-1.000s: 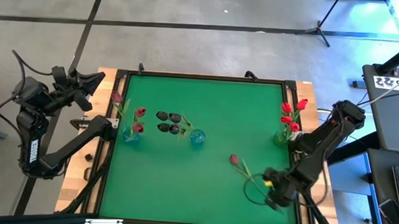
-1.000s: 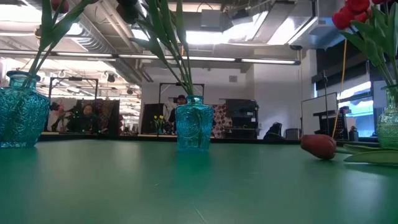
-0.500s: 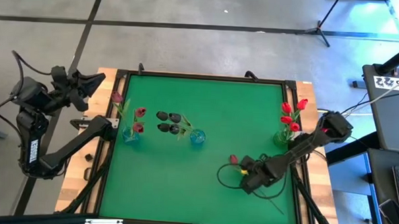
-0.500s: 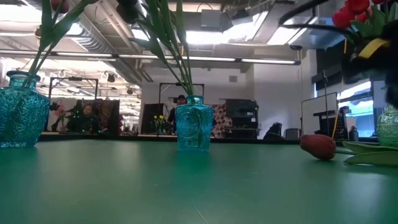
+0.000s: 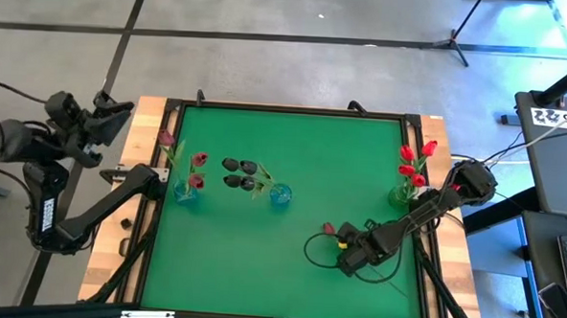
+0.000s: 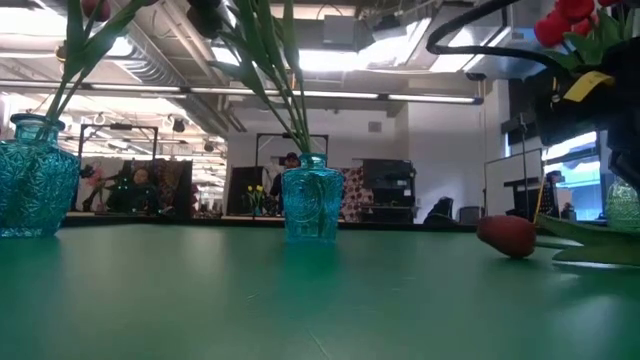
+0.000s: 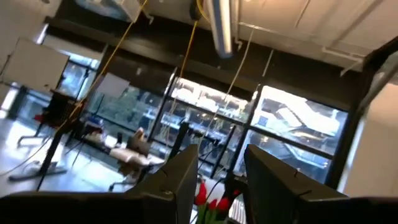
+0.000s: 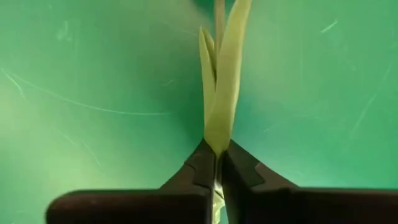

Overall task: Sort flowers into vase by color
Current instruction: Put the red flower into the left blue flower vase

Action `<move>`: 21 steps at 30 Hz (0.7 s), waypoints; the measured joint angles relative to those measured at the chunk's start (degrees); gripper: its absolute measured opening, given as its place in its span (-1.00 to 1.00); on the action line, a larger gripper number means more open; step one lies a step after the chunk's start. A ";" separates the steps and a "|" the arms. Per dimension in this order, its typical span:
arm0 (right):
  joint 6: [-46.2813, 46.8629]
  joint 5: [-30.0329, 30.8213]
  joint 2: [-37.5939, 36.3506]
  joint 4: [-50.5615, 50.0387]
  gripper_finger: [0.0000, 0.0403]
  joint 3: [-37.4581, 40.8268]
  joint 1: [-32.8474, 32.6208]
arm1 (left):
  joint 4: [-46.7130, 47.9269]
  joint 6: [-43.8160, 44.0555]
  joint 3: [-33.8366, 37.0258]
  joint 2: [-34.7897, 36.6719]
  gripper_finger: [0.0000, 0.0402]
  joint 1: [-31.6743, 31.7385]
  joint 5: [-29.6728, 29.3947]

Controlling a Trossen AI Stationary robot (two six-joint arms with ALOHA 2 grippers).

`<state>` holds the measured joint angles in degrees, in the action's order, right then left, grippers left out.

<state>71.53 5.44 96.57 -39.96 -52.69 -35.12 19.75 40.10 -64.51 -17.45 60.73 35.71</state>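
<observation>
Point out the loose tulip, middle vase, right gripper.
Loose tulip (image 6: 508, 236), low view, red bud head.
Middle vase (image 6: 311, 207), low view, blue glass body.
Right gripper (image 8: 215, 163), right wrist view, between fingertips pinching the stem.

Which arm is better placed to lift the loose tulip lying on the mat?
Right. The right gripper is shut on the loose tulip, while the left gripper is raised off the table's far corner.
</observation>
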 joint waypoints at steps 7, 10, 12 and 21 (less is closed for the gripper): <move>-0.24 1.71 -3.37 -8.31 -0.96 -10.31 0.42 | -1.42 0.08 0.00 -0.11 -0.29 -0.02 -4.39; -0.98 2.49 -5.21 -14.69 -0.95 -19.04 0.40 | -1.66 0.15 0.00 -0.82 -0.21 -0.01 -5.47; -2.61 4.54 -6.09 -18.99 -0.94 -26.61 0.27 | -1.87 0.28 0.02 -1.85 -0.14 0.07 -4.84; -25.17 18.08 -6.20 -25.08 -0.97 -55.09 6.31 | -20.17 2.63 0.06 -7.82 -0.01 0.09 0.79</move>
<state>46.36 23.51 90.37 -65.04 -107.78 -28.81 -0.43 42.73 -64.45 -25.27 60.82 36.50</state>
